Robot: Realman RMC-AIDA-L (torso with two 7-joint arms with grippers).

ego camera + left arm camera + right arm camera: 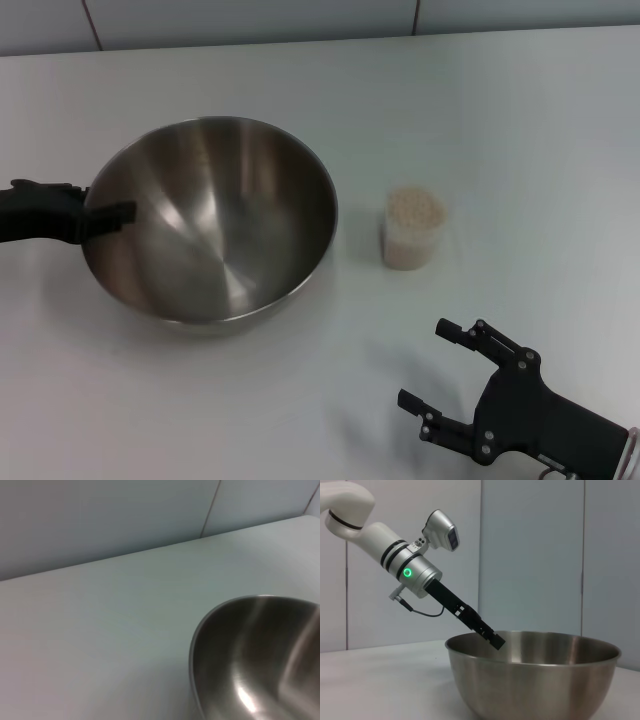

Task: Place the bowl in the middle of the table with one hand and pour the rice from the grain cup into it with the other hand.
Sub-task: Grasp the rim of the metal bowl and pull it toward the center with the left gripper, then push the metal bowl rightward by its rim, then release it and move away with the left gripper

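The steel bowl (215,215) stands on the white table (500,110), left of the middle. My left gripper (100,220) comes in from the left and is closing on the bowl's left rim, one finger inside the bowl. The right wrist view shows that gripper at the bowl (535,680). The bowl's rim also fills a corner of the left wrist view (260,660). The grain cup (413,240) stands upright to the right of the bowl, full of rice (415,207). My right gripper (425,363) is open and empty near the front edge, short of the cup.
A tiled wall runs along the table's far edge (300,20). Bare tabletop lies between the bowl and the cup and to the right of the cup.
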